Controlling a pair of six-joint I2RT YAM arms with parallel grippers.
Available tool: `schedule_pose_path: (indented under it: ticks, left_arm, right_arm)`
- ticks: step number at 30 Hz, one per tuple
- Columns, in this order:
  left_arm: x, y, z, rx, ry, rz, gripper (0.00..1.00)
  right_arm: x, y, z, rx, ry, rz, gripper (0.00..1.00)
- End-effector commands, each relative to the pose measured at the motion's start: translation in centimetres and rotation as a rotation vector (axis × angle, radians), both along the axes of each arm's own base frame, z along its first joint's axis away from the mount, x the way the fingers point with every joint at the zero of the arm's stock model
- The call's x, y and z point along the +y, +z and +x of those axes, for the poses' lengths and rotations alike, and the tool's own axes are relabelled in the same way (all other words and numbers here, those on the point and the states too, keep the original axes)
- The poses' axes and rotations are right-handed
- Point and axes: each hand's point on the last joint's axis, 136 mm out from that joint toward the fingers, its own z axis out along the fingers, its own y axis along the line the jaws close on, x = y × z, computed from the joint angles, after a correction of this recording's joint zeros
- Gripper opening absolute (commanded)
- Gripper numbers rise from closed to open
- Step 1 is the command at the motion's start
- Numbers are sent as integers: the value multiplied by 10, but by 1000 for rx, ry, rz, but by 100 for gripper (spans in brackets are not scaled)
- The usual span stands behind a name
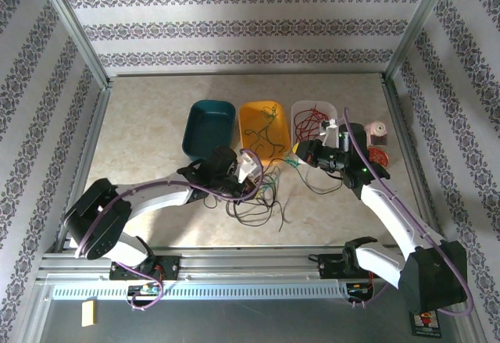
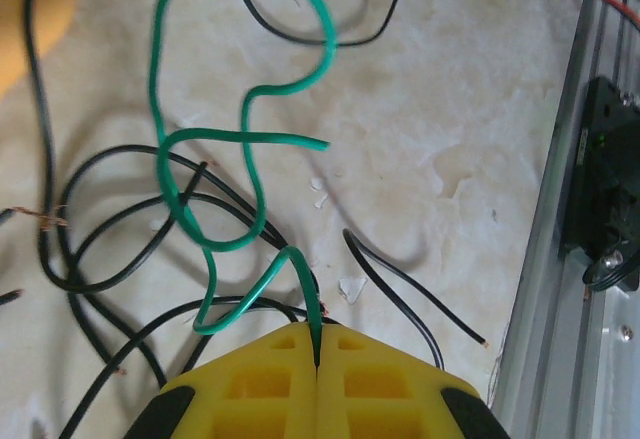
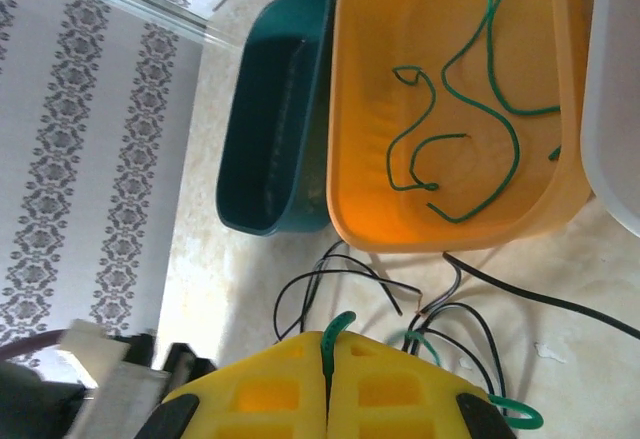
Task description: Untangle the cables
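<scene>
Cables (image 1: 259, 199) lie tangled on the table between our arms, just near of the bins. Our left gripper (image 2: 317, 347) is clamped on a green cable (image 2: 160, 109) that weaves through black cables (image 2: 95, 259). Our right gripper (image 3: 327, 347) pinches green cable too; whether it is the same strand we cannot tell. We judge this the pulling-apart step: next we must draw green free without dragging black loops along. Farther off, the orange bin (image 3: 360, 159) holds green wires, with the teal bin (image 3: 270, 109) to its left.
</scene>
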Motion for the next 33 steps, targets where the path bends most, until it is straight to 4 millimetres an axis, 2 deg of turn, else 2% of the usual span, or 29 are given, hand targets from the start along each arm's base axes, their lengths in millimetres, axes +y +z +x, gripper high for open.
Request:
schedule_pose_path:
  ticks: [1,6,9,13,14,15,16,18,20,26,31,32,33]
  left_arm:
    - [2,44,28,-134,114,-118,0]
    - [15,88,52,-146,236,-288,0]
    - [25,98,60,-144,286,-314,0]
    - [40,103,72,-153,344,-324,0]
    - [43,104,75,-152,353,-327,0]
    - [45,108,79,-158,362,-335,0]
    - [46,110,81,-161,365,-342,0]
    - [47,115,87,-160,371,-356,0]
    - [46,113,97,-157,383,-343,0]
    - [37,72,146,-103,443,-240,0]
    - [22,54,185,-71,496,-248,0]
    - [17,51,190,-58,493,-253,13]
    - [13,49,195,-53,492,-265,32]
  right_arm:
    - [8,5,21,-41,-8,-38,0]
    - [34,1,71,-65,-11,-105,1]
    - [46,-7,102,-63,-15,-129,2]
    - [52,-22,134,-46,-32,-145,3]
    - [52,-25,140,-40,-38,-145,11]
    - [53,-26,144,-37,-46,-144,27]
    - [51,-26,147,-38,-61,-145,38]
    - [44,-23,149,-51,-100,-163,51]
    - [37,-20,146,-65,-121,-186,54]
    - [23,-14,115,-87,-135,-198,55]
    - [9,-8,84,-107,-146,-226,55]
    - [7,-7,78,-115,-145,-228,55]
    - [7,-5,72,-124,-136,-227,55]
